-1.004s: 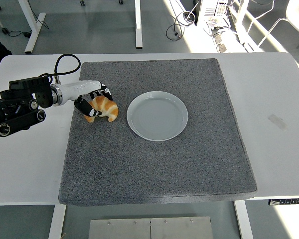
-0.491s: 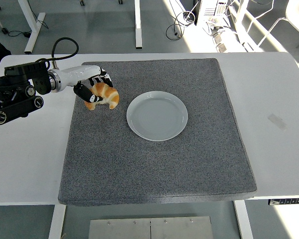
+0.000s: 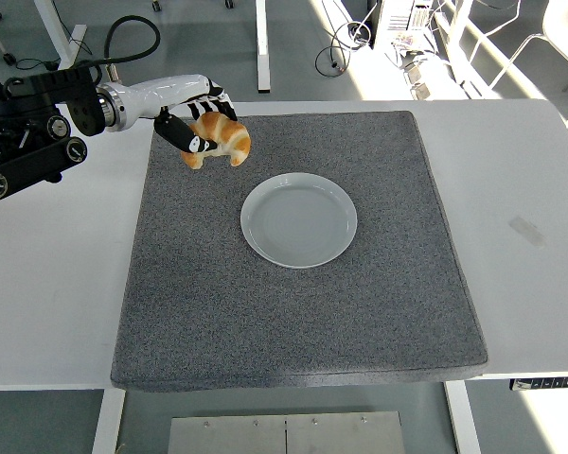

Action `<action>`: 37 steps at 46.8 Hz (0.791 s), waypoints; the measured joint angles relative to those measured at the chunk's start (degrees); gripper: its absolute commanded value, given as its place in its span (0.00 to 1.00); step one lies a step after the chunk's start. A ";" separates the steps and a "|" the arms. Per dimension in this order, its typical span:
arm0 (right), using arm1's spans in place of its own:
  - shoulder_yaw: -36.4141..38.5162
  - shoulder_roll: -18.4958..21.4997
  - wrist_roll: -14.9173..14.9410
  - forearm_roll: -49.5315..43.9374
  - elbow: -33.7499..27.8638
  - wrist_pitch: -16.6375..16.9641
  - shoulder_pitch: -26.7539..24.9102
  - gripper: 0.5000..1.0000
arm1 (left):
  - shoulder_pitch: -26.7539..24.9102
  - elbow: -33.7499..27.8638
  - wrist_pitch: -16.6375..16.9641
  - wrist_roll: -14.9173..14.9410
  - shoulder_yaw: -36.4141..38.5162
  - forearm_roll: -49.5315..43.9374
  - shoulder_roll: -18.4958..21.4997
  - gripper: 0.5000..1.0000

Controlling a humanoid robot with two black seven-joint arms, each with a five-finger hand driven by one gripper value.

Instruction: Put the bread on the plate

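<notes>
A golden-brown croissant-shaped bread (image 3: pixel 223 140) hangs in the air above the far left part of the grey mat, held by my left hand (image 3: pixel 197 118), whose fingers are curled around it. The arm comes in from the left edge, black with a white forearm. A round pale grey plate (image 3: pixel 299 219) lies on the middle of the mat, to the right of and nearer than the bread. The plate holds nothing. My right arm does not show.
A square grey mat (image 3: pixel 293 312) covers most of the white table (image 3: pixel 530 189). A black cable (image 3: pixel 133 28) loops above my left arm. Table legs and cables stand on the floor behind the table.
My left hand has lifted the bread off the mat and carried it up and to the right, towards the far side, closer to the plate.
</notes>
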 measured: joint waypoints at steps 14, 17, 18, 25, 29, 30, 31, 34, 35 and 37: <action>0.00 0.00 -0.04 0.00 -0.02 0.00 -0.02 1.00 | 0.51 -1.44 0.17 0.08 -0.53 0.19 -4.01 0.22; 0.00 0.00 -0.04 0.00 -0.02 0.00 -0.02 1.00 | 0.72 -1.43 0.25 0.06 -0.54 0.35 -5.00 0.23; 0.00 0.00 -0.04 0.00 -0.02 0.00 0.01 1.00 | 0.79 -1.40 0.31 0.06 -0.54 0.45 -5.35 0.23; 0.00 0.00 -0.04 0.00 0.00 0.00 -0.01 1.00 | 1.47 -0.90 0.54 0.11 -0.30 0.72 -7.75 0.23; 0.00 0.00 -0.03 0.00 0.00 0.01 -0.02 1.00 | 2.09 -0.29 0.58 0.14 -0.21 0.89 -8.70 0.23; 0.00 0.00 -0.03 0.00 0.00 0.01 -0.01 1.00 | 2.25 -0.16 0.59 0.14 -0.15 0.89 -8.92 0.23; 0.00 0.00 -0.03 0.00 0.00 0.01 0.02 1.00 | 2.45 -0.06 0.59 0.14 -0.09 0.91 -9.16 0.23; 0.00 0.00 -0.01 0.00 0.00 0.01 0.01 1.00 | 2.89 0.30 0.61 0.15 0.09 0.97 -9.63 0.23; 0.00 0.00 -0.01 0.00 0.00 0.01 0.00 1.00 | 2.99 0.45 0.61 0.15 0.17 0.97 -9.81 0.23; 0.00 0.00 -0.01 0.00 0.00 0.01 0.00 1.00 | 3.03 0.60 0.61 0.15 0.24 0.97 -10.13 0.23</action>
